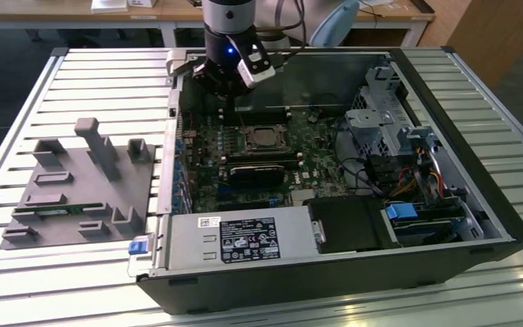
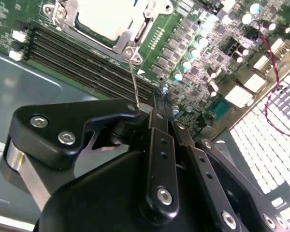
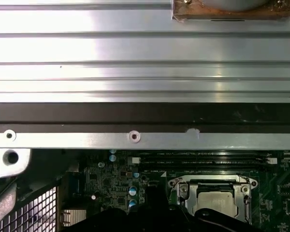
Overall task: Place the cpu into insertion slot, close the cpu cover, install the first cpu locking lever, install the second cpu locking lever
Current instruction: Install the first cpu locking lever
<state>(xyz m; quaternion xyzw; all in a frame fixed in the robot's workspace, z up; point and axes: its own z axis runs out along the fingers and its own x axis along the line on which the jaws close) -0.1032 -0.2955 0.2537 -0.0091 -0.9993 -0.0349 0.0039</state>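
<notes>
Cpu (image 1: 263, 138) is sitting flat in the insertion slot (image 3: 192, 203), its dull silver top facing up. It is square, with edges running parallel to the memory slots (image 2: 77, 53). The cpu cover (image 3: 212, 182) is lying closed around it, inside the open computer case (image 1: 334, 279) toward the tabletop's (image 1: 107, 75) far edge. A thin locking lever (image 2: 134, 77) is standing upright. The hand (image 2: 147, 105) is pointing down just beside the slot, closed, its tip a little to the side of the lever.

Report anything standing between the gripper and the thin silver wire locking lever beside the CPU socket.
Nothing visible. In the second wrist view the thin silver wire lever runs bare from the silver metal cover frame toward the black gripper.
</notes>
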